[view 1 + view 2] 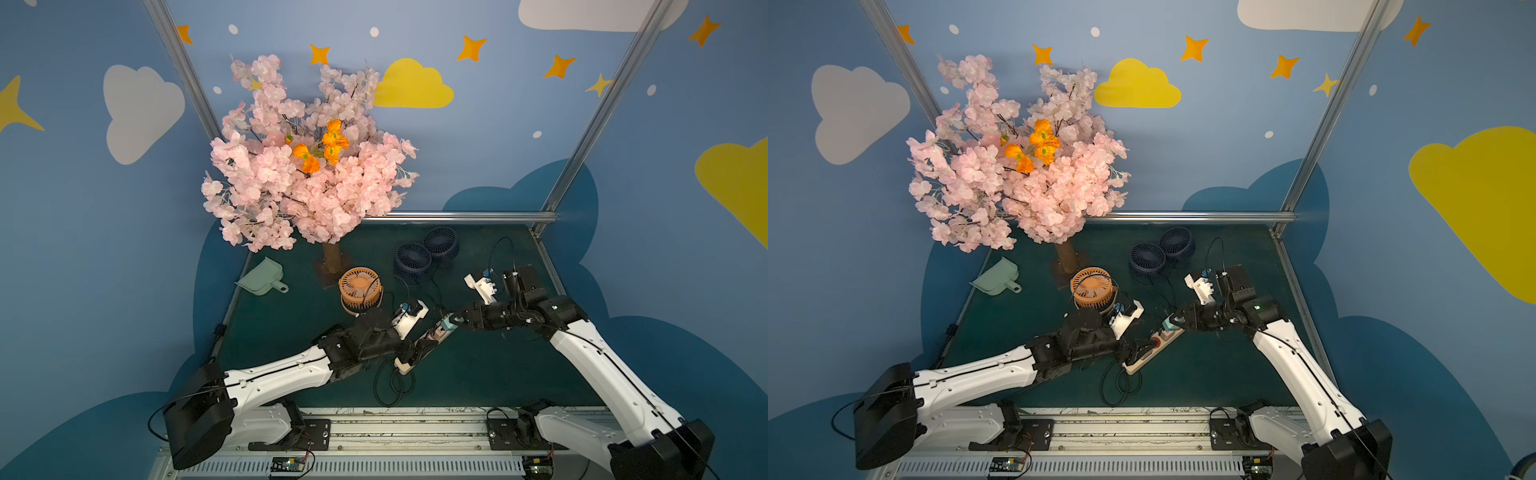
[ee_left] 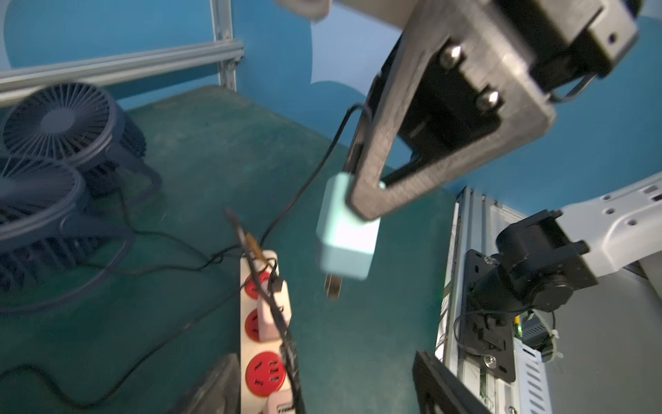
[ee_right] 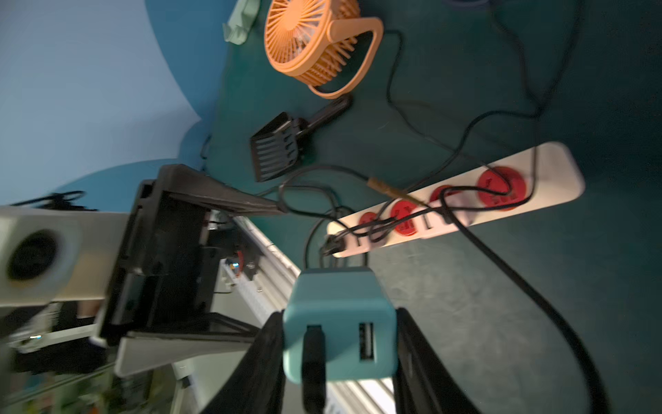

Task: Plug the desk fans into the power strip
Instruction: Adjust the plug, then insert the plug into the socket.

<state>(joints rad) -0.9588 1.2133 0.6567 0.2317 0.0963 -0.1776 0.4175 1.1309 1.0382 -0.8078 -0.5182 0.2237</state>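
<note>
1. The power strip (image 3: 553,168), a cream bar with round red sockets (image 2: 264,373), lies slantwise on the green table (image 1: 478,365), towards the front and about midway between the two arms.
2. Black cords (image 3: 462,222) trail across its top. In the left wrist view, two pale pinkish adapters (image 2: 274,317) sit in it already. In the right wrist view, the socket at the end away from the left arm looks free.
3. A teal adapter (image 2: 344,233) hangs above that end of the strip. Its metal prongs point down and are clear of the sockets. A black cable is plugged into one of its two ports; I cannot tell which fan that cable runs to.
4. The right claw (image 3: 338,315) is clamped on the teal adapter, one finger on either side of it.
5. The left claw (image 1: 1142,350) stands wide apart with nothing in it, over the other end of the strip.
6. An orange fan (image 1: 359,289) stands just behind the left arm's wrist. In the right wrist view, a black slotted scoop (image 3: 279,147) lies near the fan.
7. Two dark blue fans (image 1: 413,259) sit side by side farther back.
8. A mint dustpan (image 1: 262,276) and a pink blossom tree (image 1: 299,178) stand at the back left of the table.
</note>
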